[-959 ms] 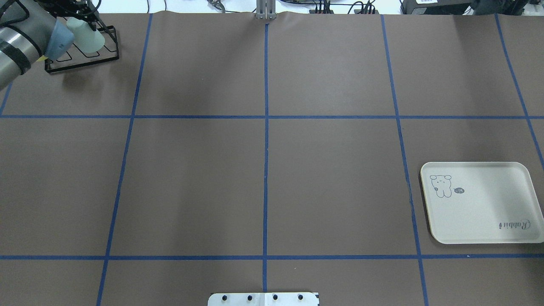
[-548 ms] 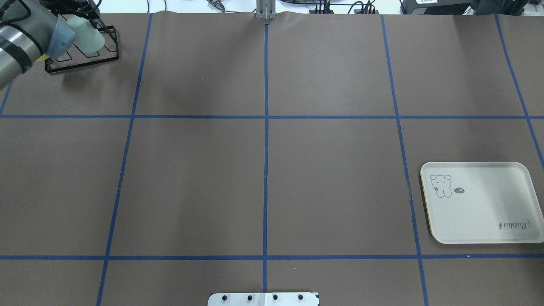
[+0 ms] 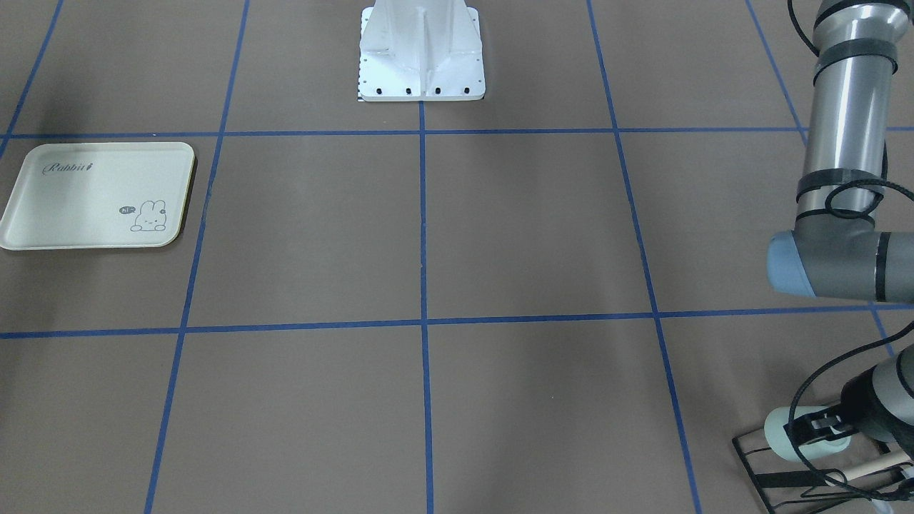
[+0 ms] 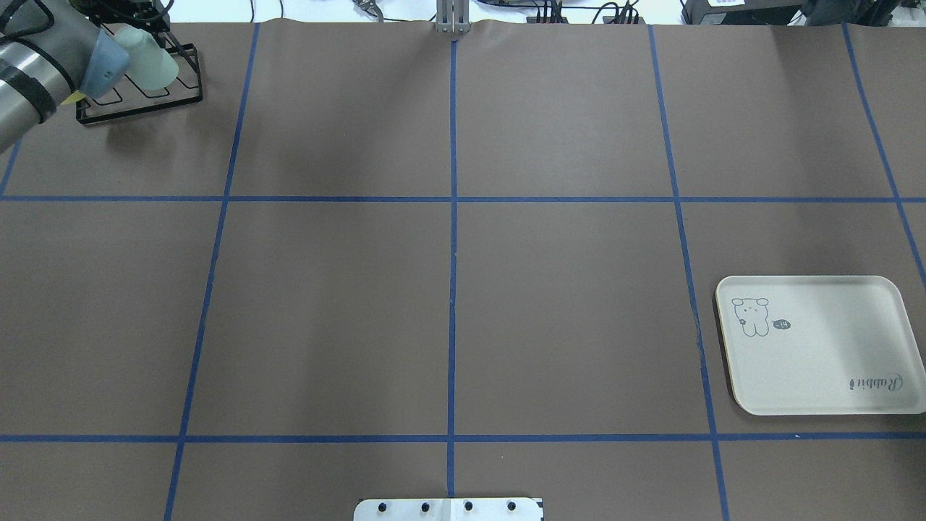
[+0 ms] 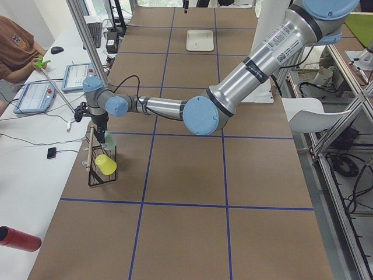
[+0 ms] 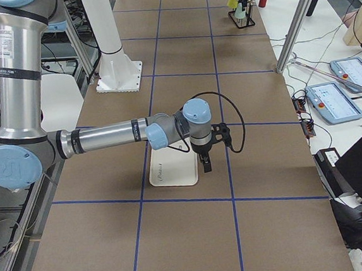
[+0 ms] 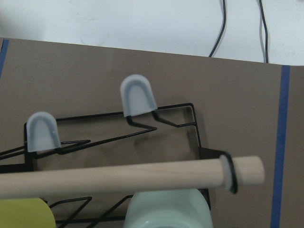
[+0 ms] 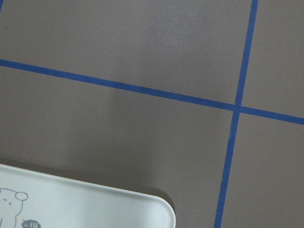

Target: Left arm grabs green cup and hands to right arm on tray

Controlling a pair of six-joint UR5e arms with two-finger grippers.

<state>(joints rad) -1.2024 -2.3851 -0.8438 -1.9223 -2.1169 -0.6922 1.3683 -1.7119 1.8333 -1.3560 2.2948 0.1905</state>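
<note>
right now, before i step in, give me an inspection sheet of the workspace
surface: brown table, blue tape grid
job's things: green cup on the black wire rack; tray on the robot's right, nothing on it
clutter: yellow cup and wooden dowel on the same rack
claws: left claw at the green cup, grip unclear; right claw beside the tray, state unclear
cables: black loops on left arm and right arm
surroundings: seated operator, tablets, red bottle on a side table
</note>
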